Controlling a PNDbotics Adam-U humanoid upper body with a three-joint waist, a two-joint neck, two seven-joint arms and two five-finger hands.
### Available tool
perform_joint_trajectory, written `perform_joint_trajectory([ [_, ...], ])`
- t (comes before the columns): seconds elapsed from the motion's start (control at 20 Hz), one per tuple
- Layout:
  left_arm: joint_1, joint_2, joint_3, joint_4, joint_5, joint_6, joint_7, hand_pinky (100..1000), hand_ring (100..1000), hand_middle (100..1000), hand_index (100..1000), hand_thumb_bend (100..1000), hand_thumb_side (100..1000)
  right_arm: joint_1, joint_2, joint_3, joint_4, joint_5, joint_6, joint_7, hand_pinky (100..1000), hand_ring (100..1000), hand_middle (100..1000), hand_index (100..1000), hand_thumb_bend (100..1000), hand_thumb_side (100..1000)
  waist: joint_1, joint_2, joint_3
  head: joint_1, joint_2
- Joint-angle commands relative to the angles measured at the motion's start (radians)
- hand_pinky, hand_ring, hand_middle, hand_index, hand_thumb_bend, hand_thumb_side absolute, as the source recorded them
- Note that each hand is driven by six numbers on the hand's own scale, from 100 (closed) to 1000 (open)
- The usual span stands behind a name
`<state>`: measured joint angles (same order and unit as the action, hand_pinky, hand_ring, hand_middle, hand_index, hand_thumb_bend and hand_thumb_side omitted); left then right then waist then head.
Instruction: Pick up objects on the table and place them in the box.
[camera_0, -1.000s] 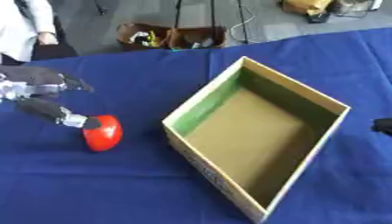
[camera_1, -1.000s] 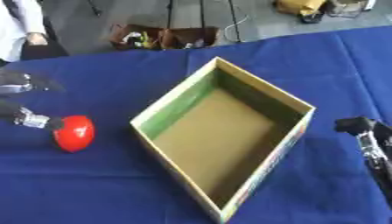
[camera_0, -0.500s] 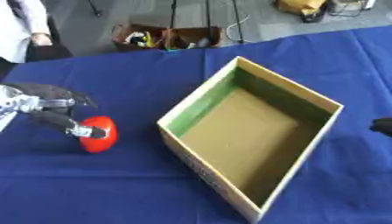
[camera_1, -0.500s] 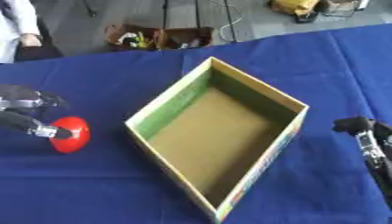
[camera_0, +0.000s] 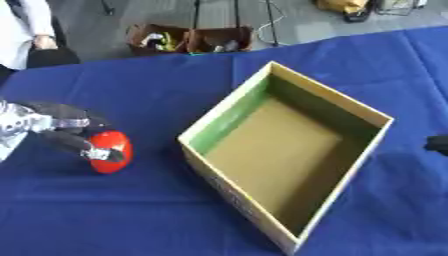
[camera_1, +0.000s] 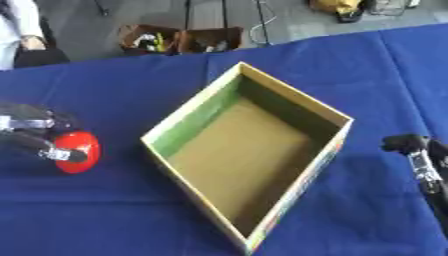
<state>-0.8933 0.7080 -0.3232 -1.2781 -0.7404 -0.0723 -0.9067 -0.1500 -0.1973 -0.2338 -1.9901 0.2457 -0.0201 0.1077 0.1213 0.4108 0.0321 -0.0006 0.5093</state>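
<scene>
1. No text, number or brand can be read anywhere.
2. Coloured print is seen on the outer side of the box (camera_1: 308, 182), but it cannot be made out.

Light falls evenly and fairly bright over the blue bench (camera_0: 131, 210), soft and from above, with no hard glare on the cloth. The box (camera_0: 289, 150) casts a faint dark band along its near side, and its far inner walls lie in shade while the floor of it is lit. A soft shadow sits under the red ball (camera_0: 111, 151) near the bench's left edge. Both views are blurred throughout: the left hand (camera_0: 61, 131) smears into the ball, the right hand (camera_1: 418, 155) shows soft edges, and the clutter beyond the far edge is indistinct.
</scene>
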Motion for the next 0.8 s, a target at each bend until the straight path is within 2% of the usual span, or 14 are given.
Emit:
perform_joint_trajectory([
  [0.05, -0.018, 0.019, 0.006, 0.002, -0.006, -0.002, 0.000, 352, 720, 962, 1000, 654, 992, -0.008, -0.004, -0.001, -0.010, 0.002, -0.004, -0.002, 869, 817, 592, 690, 100, 918, -0.005, -0.017, 0.000, 0.006, -0.001],
  [0.35, -0.014, 0.014, 0.004, 0.010, 0.013, 0.007, 0.000, 291, 686, 952, 1000, 634, 943, -0.007, -0.002, -0.003, -0.010, 0.002, -0.005, -0.004, 870, 816, 590, 686, 100, 915, -0.006, -0.017, -0.002, 0.009, 0.001],
  [0.45, -0.014, 0.011, 0.003, 0.009, 0.025, 0.013, 0.000, 259, 646, 925, 1000, 632, 928, -0.007, -0.001, -0.003, -0.010, 0.003, -0.004, -0.004, 870, 815, 588, 686, 100, 922, -0.006, -0.016, -0.002, 0.008, 0.001],
  [0.8, -0.012, 0.010, -0.011, -0.008, 0.031, 0.024, 0.011, 182, 597, 877, 1000, 617, 849, -0.007, 0.002, -0.005, -0.010, 0.004, 0.000, -0.004, 871, 815, 588, 686, 100, 923, -0.004, -0.015, -0.004, 0.008, 0.005],
])
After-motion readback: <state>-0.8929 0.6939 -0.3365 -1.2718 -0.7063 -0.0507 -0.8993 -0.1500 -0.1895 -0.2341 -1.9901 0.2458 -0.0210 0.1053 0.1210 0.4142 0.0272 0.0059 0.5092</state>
